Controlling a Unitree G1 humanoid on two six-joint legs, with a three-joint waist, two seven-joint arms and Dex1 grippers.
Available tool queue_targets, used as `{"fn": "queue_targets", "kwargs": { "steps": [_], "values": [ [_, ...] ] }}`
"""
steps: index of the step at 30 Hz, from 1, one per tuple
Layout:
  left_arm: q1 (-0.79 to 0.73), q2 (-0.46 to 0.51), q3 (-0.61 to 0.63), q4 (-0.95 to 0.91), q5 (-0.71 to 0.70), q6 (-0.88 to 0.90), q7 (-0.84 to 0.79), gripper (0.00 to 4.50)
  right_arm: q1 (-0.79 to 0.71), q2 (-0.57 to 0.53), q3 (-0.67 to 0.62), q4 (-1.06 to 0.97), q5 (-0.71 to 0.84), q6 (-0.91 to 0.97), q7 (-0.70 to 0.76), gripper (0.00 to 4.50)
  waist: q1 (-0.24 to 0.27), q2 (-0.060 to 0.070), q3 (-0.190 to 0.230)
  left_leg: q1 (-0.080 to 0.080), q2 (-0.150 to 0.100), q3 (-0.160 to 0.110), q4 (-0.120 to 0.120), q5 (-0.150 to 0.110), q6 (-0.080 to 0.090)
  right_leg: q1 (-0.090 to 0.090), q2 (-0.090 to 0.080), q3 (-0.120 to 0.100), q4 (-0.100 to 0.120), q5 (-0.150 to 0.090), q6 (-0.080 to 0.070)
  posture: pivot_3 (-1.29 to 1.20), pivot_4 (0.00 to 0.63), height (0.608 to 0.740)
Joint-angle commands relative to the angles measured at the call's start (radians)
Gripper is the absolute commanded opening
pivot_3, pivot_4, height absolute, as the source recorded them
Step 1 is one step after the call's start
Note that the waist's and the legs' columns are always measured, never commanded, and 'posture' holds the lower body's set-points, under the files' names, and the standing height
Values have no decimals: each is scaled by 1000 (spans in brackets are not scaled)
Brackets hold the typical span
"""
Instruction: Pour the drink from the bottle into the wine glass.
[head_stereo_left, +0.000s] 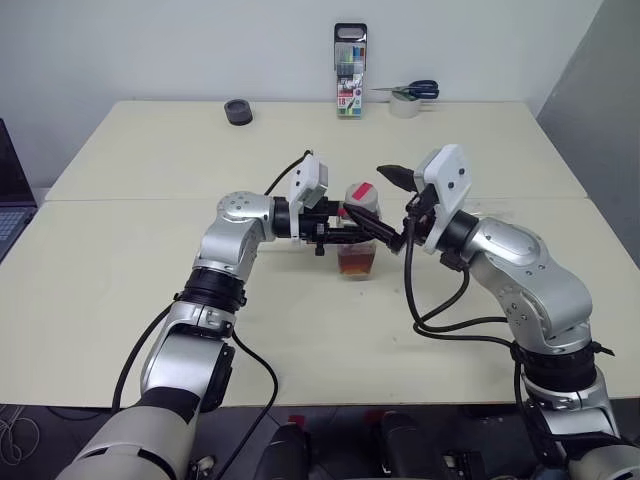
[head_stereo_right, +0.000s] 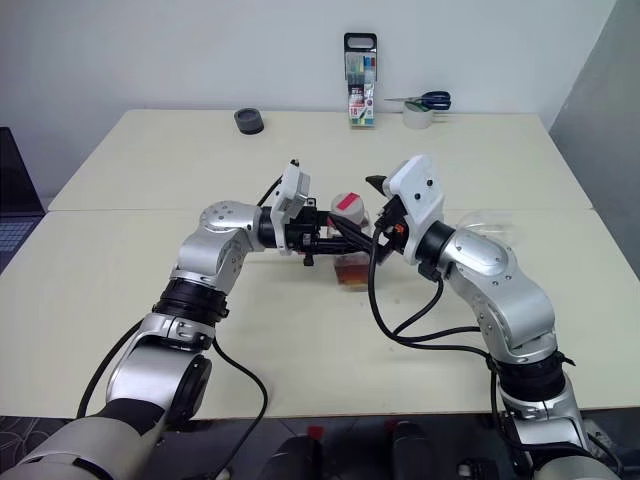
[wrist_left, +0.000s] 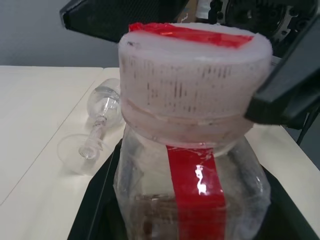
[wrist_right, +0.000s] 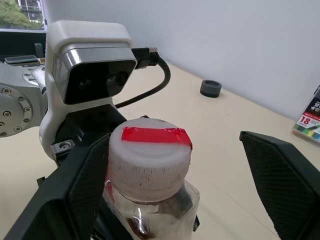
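Start at the left gripper (head_stereo_left: 345, 232): its jaws are clenched on the body of the bottle (head_stereo_left: 358, 232), holding it upright above the middle of the table (head_stereo_left: 120, 290), roughly halfway between the near and far edges. Keep that clamp firm and level; the drink (head_stereo_left: 357, 262) sits low in the bottle, and any tilt at this stage serves no purpose.

The cap (wrist_right: 149, 159) is on the bottle, so judge the step in hand to be uncapping. The right gripper (wrist_right: 175, 185) stands at the cap with its jaws released and spread wide, one finger close beside the cap, the other well apart from it. Centre the cap between the fingers before closing, and seat the pads on the ribbed side wall, not on the taped top. Close fully, then twist about the bottle's own axis while the left arm resists the turn. Lift the cap straight off.

Further right, toward the right edge of the table, the wine glass (wrist_left: 97, 120) lies on its side. It appears it must be stood upright before you pour. Treat it as prone to rolling and do not brush it with the right arm.
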Motion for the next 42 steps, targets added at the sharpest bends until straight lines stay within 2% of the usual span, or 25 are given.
{"fn": "queue_targets", "kwargs": {
  "steps": [1,11,25,32,42],
  "values": [
    [-14,10,9,-55,-18,-3,-12,1768,-6,-19,-57,-14,0,-14,-11,4308,0,0,0,0,0,0,0,0,0,0,0,0,0,0,0,0,150,740],
    [-7,18,8,-55,-15,-10,-5,1768,30,-67,-122,-70,83,41,-4,4308,1,0,0,0,0,0,0,0,0,0,0,0,0,0,0,0,150,740],
    [-26,20,18,-35,-30,6,-2,1768,41,-86,-99,-177,202,133,11,4308,1,0,0,0,0,0,0,0,1,0,0,0,0,0,0,0,150,740],
    [-33,21,17,-29,-31,9,-16,1766,-24,-32,-34,-148,122,92,-63,4308,-1,0,0,0,0,0,0,0,0,0,0,0,0,0,0,0,150,740],
    [-33,21,14,-30,-26,5,-27,1766,-46,-15,29,-89,28,37,-65,4308,0,0,0,0,0,0,0,0,0,0,0,0,0,0,0,0,150,740]
  ]
}}
